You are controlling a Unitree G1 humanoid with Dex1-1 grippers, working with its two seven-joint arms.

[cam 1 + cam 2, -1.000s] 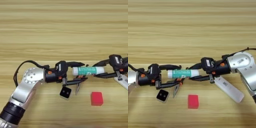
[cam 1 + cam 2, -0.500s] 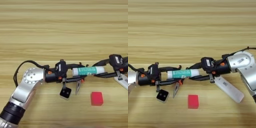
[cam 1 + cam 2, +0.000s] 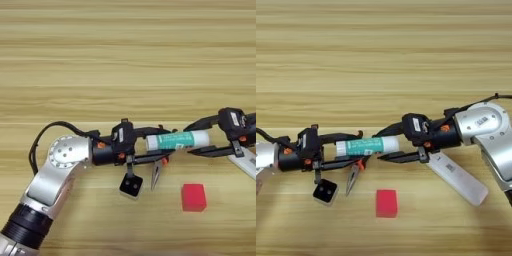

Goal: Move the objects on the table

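Note:
The white-and-green tube [image 3: 177,141] lies crosswise between both grippers. My left gripper [image 3: 166,145] reaches in from the left; its fingers are closed on the tube's green end. From the right, my right gripper [image 3: 382,147] is opening its fingers around the tube's white end. Just below the tube are the orange-handled pliers [image 3: 155,173] and the small black block [image 3: 131,186]. The red foam cube [image 3: 194,196] sits nearer the front. The white remote [image 3: 458,178] lies under my right forearm. All rest on the wooden table [image 3: 125,60].
My left arm's silver elbow [image 3: 64,152] and its black cable rise at the front left. My right arm's silver housing [image 3: 483,122] stands at the right edge.

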